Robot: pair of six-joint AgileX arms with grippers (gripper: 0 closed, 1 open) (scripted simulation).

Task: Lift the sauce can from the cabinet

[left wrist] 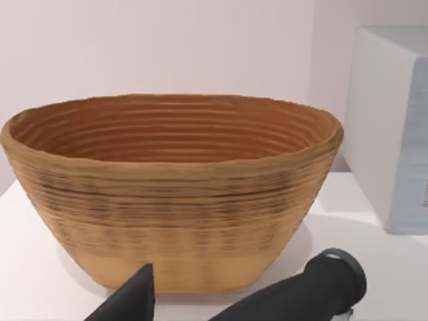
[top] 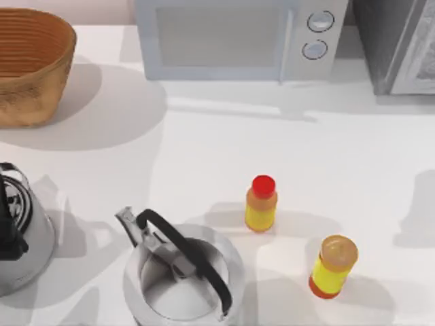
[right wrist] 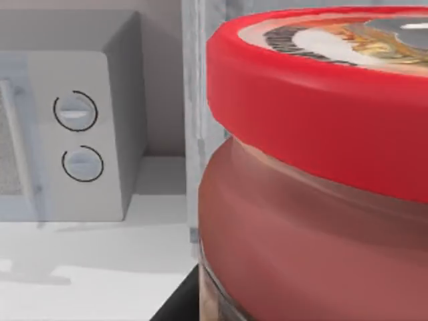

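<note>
The sauce can (right wrist: 314, 167) looms very close in the right wrist view, with its red lid and red-orange label slightly tilted. My right gripper is shut on it, and one dark finger (right wrist: 177, 304) shows beside the can's base. Behind the can stands the grey cabinet edge (right wrist: 194, 100). In the top view the cabinet (top: 397, 44) is at the back right corner. My left gripper (left wrist: 214, 311) is parked low at the left, open, with one fingertip (left wrist: 137, 294) facing the basket.
A woven basket (top: 34, 68) stands at the back left and a white microwave (top: 238, 37) at the back middle. Two yellow bottles (top: 261, 202) (top: 333, 266) stand front right. One kettle (top: 183, 272) sits at the front middle, another (top: 20, 238) at the left edge.
</note>
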